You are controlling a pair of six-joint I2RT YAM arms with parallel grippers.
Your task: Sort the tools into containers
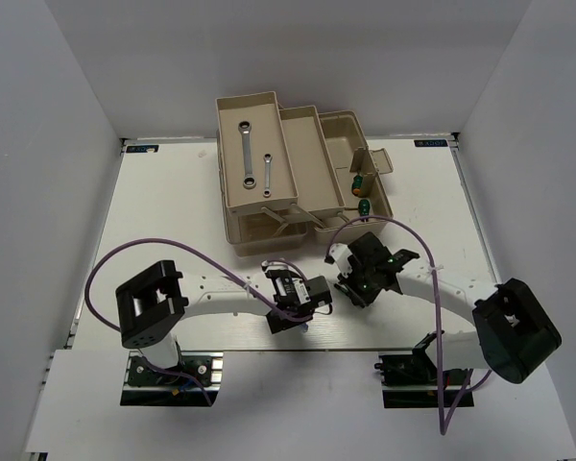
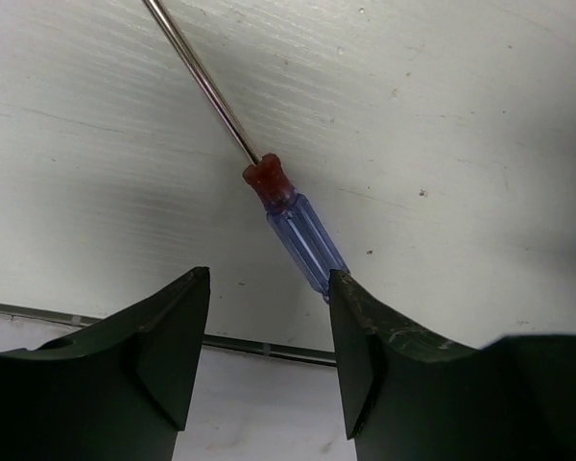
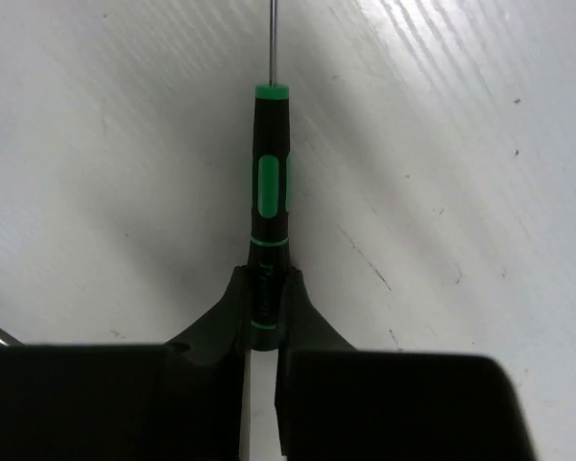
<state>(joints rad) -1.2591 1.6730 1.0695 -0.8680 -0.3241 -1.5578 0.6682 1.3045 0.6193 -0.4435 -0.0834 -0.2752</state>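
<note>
Matt white table [image 2: 442, 115], finely ridged and speckled; thin screwdriver [image 2: 293, 216] has a polished metal shaft, glossy translucent blue plastic handle and red collar; green-and-black screwdriver [image 3: 270, 192] has a matt black grip with smooth green inserts; fingers [image 2: 394, 355] of the left gripper [image 2: 270, 288] are dark matt plastic, scuffed; toolbox [image 1: 302, 144] of smooth beige plastic; wrenches [image 1: 246, 154] of bright metal

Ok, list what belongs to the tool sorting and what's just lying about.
Job: long wrench and short wrench in the toolbox tray; black-and-green screwdriver gripped by the right gripper; red-and-blue screwdriver on the table by the open left gripper; a green-handled tool in the toolbox's right compartment.
Not the job: purple cables.
</note>
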